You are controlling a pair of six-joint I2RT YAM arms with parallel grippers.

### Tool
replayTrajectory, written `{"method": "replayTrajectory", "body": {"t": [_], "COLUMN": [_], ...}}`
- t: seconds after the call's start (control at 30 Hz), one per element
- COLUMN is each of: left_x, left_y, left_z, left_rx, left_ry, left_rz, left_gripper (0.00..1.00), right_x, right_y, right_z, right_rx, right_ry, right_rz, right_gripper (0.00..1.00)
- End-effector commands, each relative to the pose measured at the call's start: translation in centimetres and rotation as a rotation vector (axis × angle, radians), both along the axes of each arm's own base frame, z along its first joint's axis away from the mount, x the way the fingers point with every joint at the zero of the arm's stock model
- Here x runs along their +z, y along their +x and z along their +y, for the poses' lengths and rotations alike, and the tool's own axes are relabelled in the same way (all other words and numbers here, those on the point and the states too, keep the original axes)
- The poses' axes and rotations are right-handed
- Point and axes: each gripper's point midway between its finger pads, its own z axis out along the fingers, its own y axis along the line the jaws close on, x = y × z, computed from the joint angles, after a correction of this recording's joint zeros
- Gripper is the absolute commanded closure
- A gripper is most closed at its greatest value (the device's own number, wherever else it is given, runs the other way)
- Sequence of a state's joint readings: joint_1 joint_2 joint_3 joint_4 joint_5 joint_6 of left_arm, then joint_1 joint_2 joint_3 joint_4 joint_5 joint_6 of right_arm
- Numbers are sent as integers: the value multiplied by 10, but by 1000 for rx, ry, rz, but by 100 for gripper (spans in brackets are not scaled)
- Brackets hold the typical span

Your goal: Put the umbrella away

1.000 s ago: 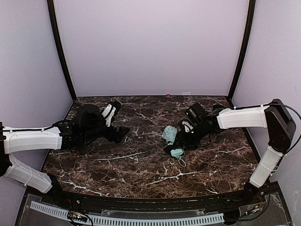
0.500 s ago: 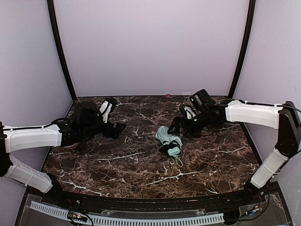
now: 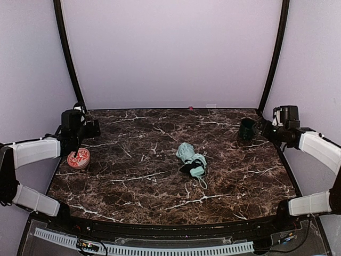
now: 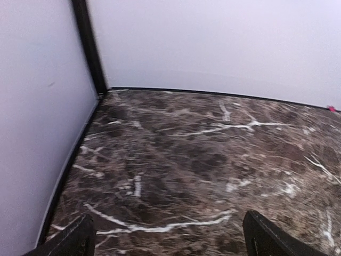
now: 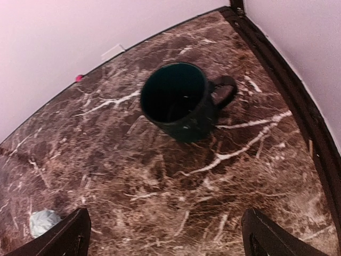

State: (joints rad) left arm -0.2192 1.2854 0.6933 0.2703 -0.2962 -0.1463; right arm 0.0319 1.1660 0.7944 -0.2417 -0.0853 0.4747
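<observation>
Left gripper [image 4: 169,241] and right gripper [image 5: 165,234], each with jaws wide apart and holding nothing, stand at opposite side edges of the marble table [image 3: 133,186]. Both are well apart from the umbrella [image 3: 191,160] lying near its middle, and the right one faces a dark green mug [image 5: 178,101]. With the umbrella collapsed and set down, the task is judged nearly done, and any tidying calls for a fresh reach inward. It shows as a loose bundle: pale mint canopy, black lining, small mint handle, thin trailing strap.
</observation>
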Motion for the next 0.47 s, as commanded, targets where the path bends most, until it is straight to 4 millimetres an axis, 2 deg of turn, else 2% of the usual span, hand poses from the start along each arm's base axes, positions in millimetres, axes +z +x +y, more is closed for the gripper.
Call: {"method": "replayTrajectory", "body": {"t": [0.0,0.1,0.23,0.33,0.43], "left_x": [11,1,-12,-17,-24], "left_y": [-14,-19,-37,-41,-41], "left_z": [59,72,107,115,116], "left_rx": [253,275,454,485,488], "left_ry": [16,41,96,97,106], "left_rz": [-119,-139,-104,-111,-104], "left_gripper": [1,1,1,1,1], "right_x": [0,-18,-34,-42,-37], "right_y": [-3,-13,-17,-17,-14], "right_z": [-41,-55,-73,-74,-75], "right_rx": [-189,-265,-357,-358,-357], "right_ry": [-129,-144,-191,-206,-216], "right_rz": [-96,-106,-87,-47,-72], "right_gripper": [1,0,0,1,0]}}
